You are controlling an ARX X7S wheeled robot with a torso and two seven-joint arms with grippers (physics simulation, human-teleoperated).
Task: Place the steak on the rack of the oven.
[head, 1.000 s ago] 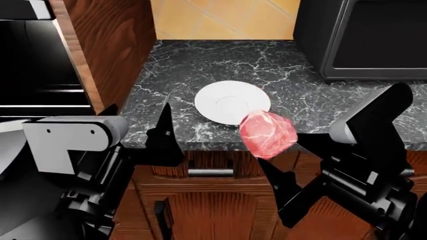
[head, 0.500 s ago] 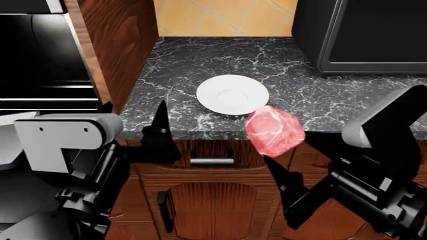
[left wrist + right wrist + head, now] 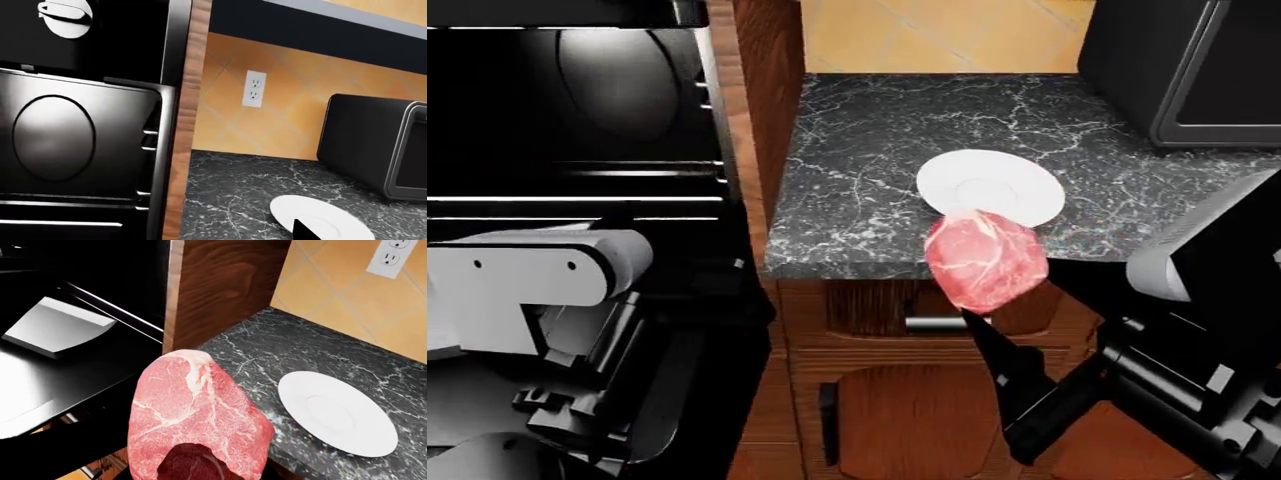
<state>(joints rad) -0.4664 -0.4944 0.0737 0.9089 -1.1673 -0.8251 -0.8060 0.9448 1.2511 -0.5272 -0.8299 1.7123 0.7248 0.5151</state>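
Head view showed the steak [image 3: 986,262], a pink-red lump with pale streaks, held up by the right gripper [image 3: 994,300] in front of the counter edge, just beside the white plate [image 3: 990,186]. That gripper was closed around it. The left gripper [image 3: 627,330] was too dark to tell. The oven [image 3: 574,110] stood open nearby.

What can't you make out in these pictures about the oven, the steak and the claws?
- Right claw, head view: pads hidden behind the steak.
- Left claw, head view: lost in black against the oven.
- Rack: not clearly identifiable in the dark cavity.
- Steak's underside, right wrist view: cut off by the frame edge.
- White plate, left wrist view: partly cropped.
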